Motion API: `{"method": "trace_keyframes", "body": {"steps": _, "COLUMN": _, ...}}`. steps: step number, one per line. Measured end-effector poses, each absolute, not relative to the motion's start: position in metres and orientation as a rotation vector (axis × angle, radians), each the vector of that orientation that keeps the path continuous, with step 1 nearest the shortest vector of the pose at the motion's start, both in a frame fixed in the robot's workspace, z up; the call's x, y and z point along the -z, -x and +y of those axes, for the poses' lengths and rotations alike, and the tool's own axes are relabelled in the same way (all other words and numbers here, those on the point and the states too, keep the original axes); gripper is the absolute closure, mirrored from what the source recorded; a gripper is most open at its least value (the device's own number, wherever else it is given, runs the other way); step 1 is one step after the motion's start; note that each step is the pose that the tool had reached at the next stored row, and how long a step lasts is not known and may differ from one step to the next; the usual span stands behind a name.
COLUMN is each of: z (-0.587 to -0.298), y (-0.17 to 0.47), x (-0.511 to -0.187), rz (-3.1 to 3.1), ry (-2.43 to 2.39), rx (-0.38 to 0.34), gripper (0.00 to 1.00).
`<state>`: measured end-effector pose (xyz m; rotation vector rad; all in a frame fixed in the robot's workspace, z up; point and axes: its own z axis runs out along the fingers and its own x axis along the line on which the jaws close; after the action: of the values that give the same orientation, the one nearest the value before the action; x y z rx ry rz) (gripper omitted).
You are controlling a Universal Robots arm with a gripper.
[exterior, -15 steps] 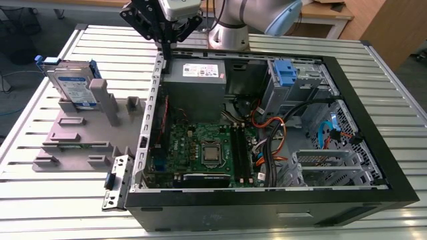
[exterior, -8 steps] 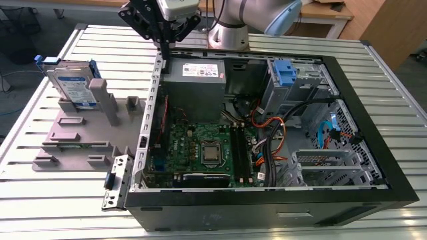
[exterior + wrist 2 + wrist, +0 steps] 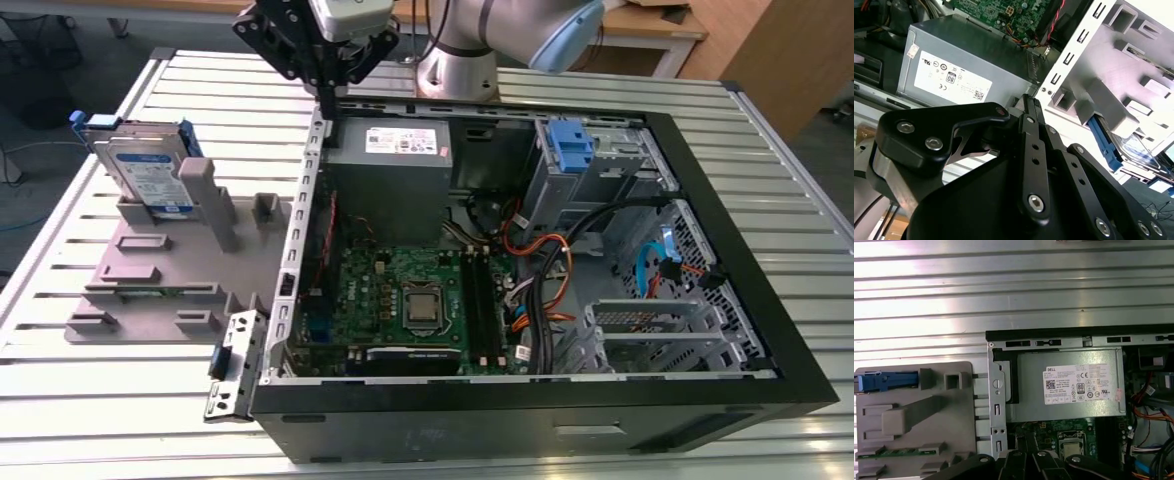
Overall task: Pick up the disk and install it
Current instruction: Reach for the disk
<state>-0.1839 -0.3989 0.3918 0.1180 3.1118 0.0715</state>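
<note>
My gripper [image 3: 324, 97] hung above the back corner of the open computer case [image 3: 534, 398], just over the grey power supply [image 3: 394, 145]. Its black fingers were drawn together with nothing between them, as far as the second wrist view let me judge. The disk [image 3: 144, 172] was well apart from me, towards the exterior view's left. It stood on edge in a slot of a matte grey plastic fixture [image 3: 160, 272] that lay on the ribbed metal surface [image 3: 80, 400] beside the case. In the first wrist view I looked down on the disk's [image 3: 889, 381] thin top edge, which showed as a blue strip. I judged the disk to be stiff and dense for its size, a flat metal slab that would not give under pressure but would take a knock or a drop badly. Its labelled face looked smooth and probably slick, and the blue plastic rails along its edges seemed softer and likely to flex a little. The upper half stood clear of the fixture's posts, so I reckoned the best hold was there, pinching across the two broad faces rather than on the rails. Inside the case the green motherboard [image 3: 400, 290] lay flat among loose cables, and a blue bracket [image 3: 570, 150] sat on the bare metal cage at the far corner.
</note>
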Motion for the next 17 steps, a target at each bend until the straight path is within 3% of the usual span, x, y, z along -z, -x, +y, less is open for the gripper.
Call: {"method": "trace_keyframes", "body": {"steps": 17, "z": -0.399, "y": 0.199, "x": -0.391, "rz": 3.112, "ry": -0.118, "rx": -0.071, "gripper": 0.89}}
